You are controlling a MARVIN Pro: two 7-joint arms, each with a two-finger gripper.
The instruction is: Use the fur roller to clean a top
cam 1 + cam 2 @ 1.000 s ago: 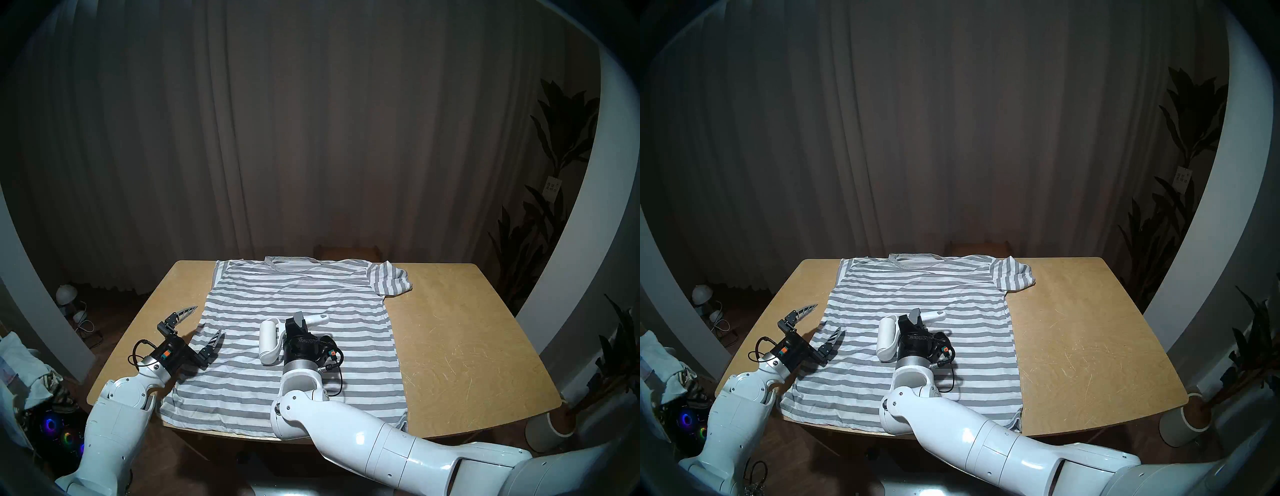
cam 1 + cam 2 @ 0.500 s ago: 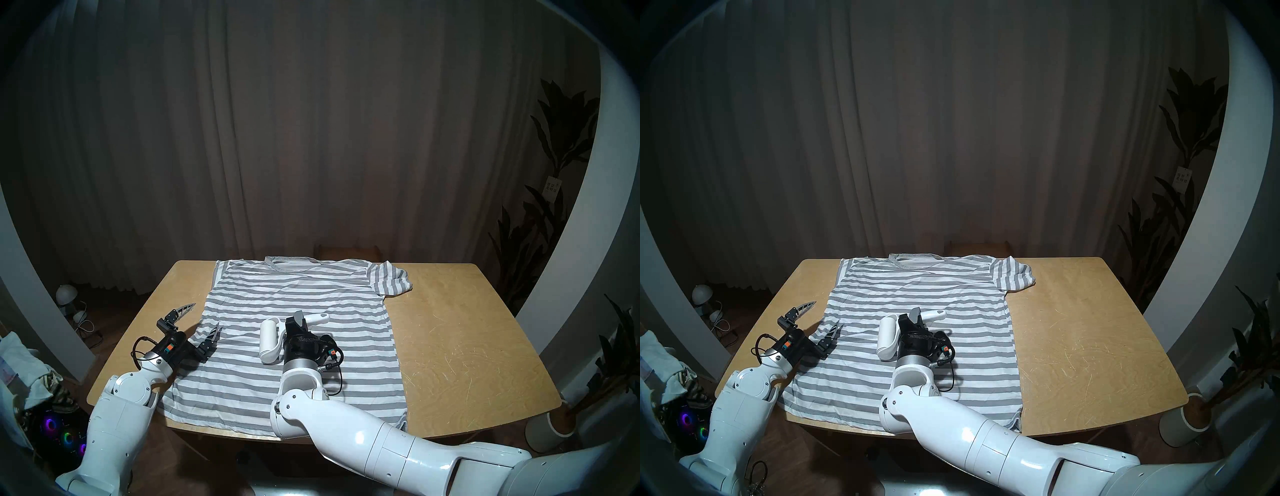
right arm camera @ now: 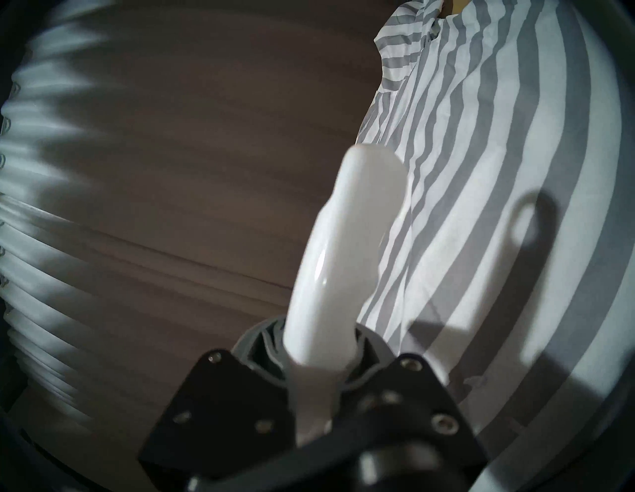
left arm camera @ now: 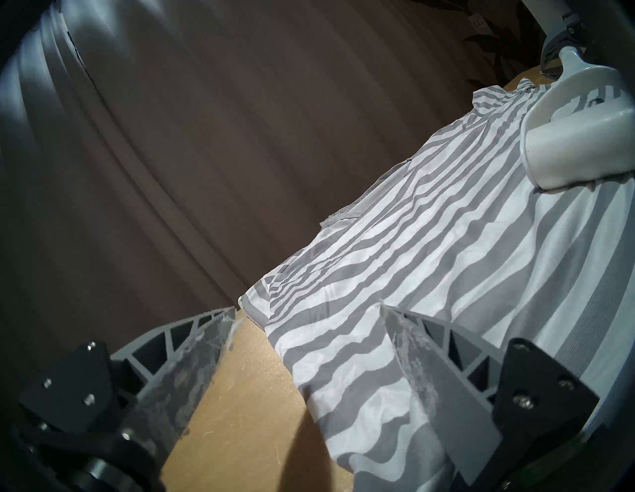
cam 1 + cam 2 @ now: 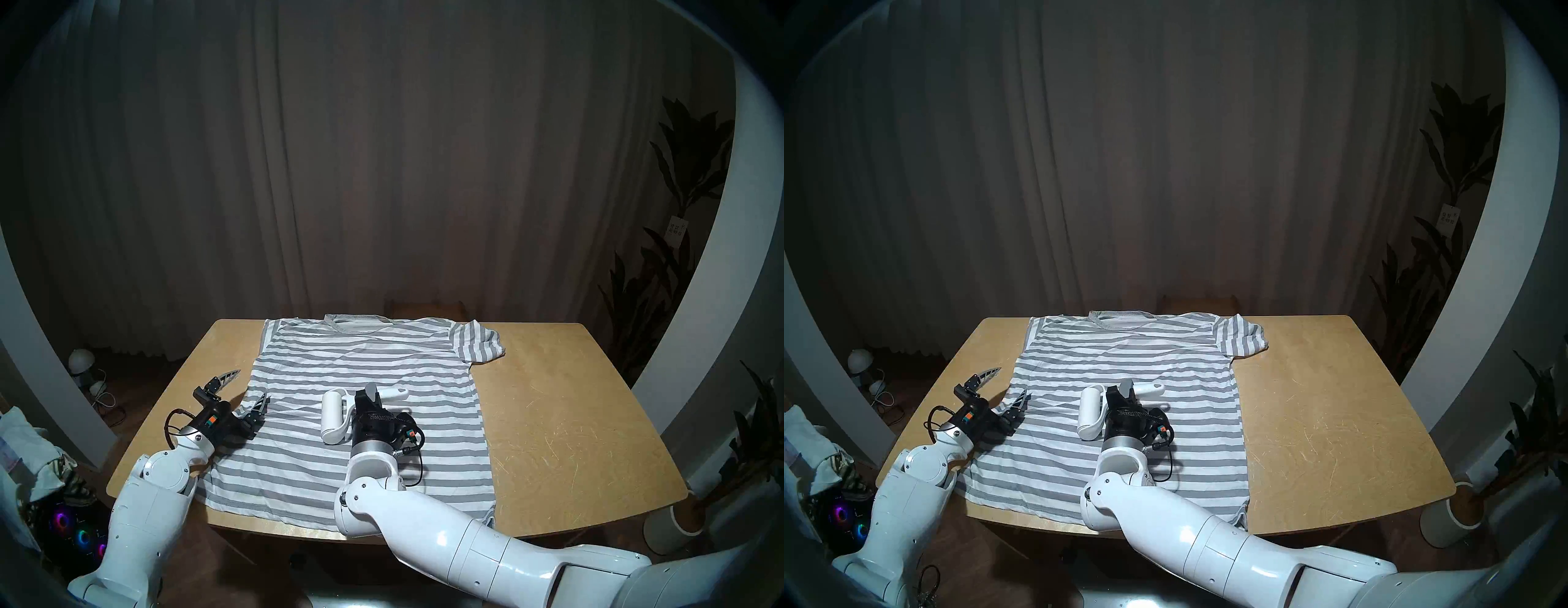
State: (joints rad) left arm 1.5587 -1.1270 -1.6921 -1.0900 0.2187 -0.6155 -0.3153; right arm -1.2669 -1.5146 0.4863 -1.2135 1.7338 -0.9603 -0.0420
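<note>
Clamped on the fur roller's (image 5: 335, 414) handle, the right gripper (image 5: 370, 392) hangs over the middle of the striped top (image 5: 369, 458), which lies flat on the wooden table (image 5: 564, 424). In the head view, the left gripper (image 5: 248, 388) sits at the shirt's nine o'clock edge, fingers spread wide, one over bare wood, one on cloth that is puckered there.

From the other head eye, the roller (image 5: 1090, 412) stands just left of the right gripper (image 5: 1127, 389), its drum along the twelve-to-six line. Risk, as I judge it: if the left gripper (image 5: 1008, 384) does not pin the fabric, rolling could drag and bunch the shirt (image 5: 1123, 467).

The left wrist view shows the left gripper (image 4: 305, 312) straddling the shirt's (image 4: 429, 275) edge, with the roller (image 4: 567, 151) at two o'clock. Closing here may pinch up a fold.

The right wrist view shows the white handle (image 3: 343, 275) in the right gripper (image 3: 316, 364), the shirt (image 3: 498, 206) at three o'clock. A slipping handle would tilt the drum.
</note>
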